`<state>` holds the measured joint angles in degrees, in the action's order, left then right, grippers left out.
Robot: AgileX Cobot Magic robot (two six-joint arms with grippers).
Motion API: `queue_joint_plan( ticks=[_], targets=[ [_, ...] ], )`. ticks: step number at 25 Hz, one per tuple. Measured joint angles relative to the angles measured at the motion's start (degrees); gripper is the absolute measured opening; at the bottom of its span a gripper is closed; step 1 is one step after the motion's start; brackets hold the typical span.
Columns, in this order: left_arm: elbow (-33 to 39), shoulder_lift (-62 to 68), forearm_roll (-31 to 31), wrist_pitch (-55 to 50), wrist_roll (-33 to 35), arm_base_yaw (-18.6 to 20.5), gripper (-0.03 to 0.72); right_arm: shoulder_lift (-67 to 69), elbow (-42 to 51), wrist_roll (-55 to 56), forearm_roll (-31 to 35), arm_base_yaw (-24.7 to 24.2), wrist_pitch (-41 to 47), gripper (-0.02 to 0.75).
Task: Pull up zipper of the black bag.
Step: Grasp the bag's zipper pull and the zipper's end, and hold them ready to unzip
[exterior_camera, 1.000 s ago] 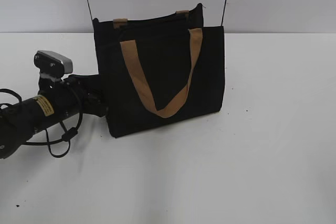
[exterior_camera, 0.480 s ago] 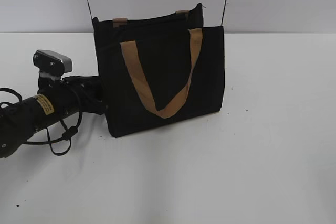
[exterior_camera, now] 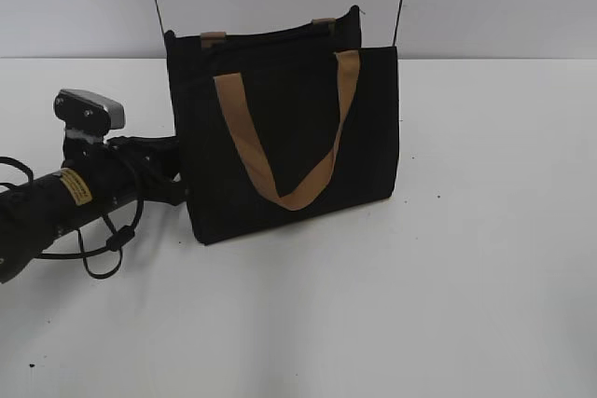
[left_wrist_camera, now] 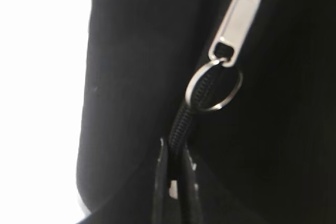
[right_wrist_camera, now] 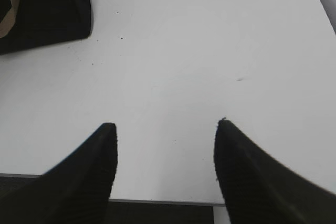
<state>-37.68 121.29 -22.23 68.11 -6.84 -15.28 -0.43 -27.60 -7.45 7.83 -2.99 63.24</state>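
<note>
Gripping step: you have the left gripper point(left_wrist_camera: 176, 182) pressed to the left side of the black bag point(exterior_camera: 289, 137), its jaws nearly closed on the zipper point(left_wrist_camera: 181, 124) line, just below the pull.
Pull tab: the silvery tab point(left_wrist_camera: 239, 22) and its ring point(left_wrist_camera: 214, 85) hang free above the fingertips, not held.
Bag place: it stands upright on the white table point(exterior_camera: 448, 305), tan handle point(exterior_camera: 280, 137) in front.
Right gripper point(right_wrist_camera: 165, 129): jaws wide and empty, well apart from the bag.
Next move: you probably lift the gripped zipper end up, with the ring and tab left hanging.
</note>
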Motion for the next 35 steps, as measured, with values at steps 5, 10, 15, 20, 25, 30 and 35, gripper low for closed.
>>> queue_joint_plan(
  ticks=[5,10,15,20,25,30,35],
  targets=[
    [3.4,-5.1,0.0,-0.2,0.0,0.0,0.034,0.0,0.0,0.0,0.0,0.0,0.0,0.450],
    [5.5,-10.4,0.5,-1.6,0.0,0.0,0.034,0.0,0.0,0.0,0.0,0.0,0.0,0.450],
    [5.8,-16.8,0.5,-7.2,0.0,0.0,0.034,0.0,0.0,0.0,0.0,0.0,0.0,0.450],
    [5.8,-23.3,0.4,-13.8,0.0,0.0,0.034,0.0,0.0,0.0,0.0,0.0,0.0,0.450],
    [5.8,-28.2,0.4,-19.2,0.0,0.0,0.034,0.0,0.0,0.0,0.2,0.0,0.0,0.450],
    [5.8,-32.2,0.3,-22.9,0.0,0.0,0.033,0.0,0.0,0.0,3.4,0.0,-0.2,0.450],
    [5.8,-33.5,-0.6,-24.5,0.0,0.0,0.033,5.1,-0.7,-4.3,15.0,0.0,-3.8,0.450]
  ],
)
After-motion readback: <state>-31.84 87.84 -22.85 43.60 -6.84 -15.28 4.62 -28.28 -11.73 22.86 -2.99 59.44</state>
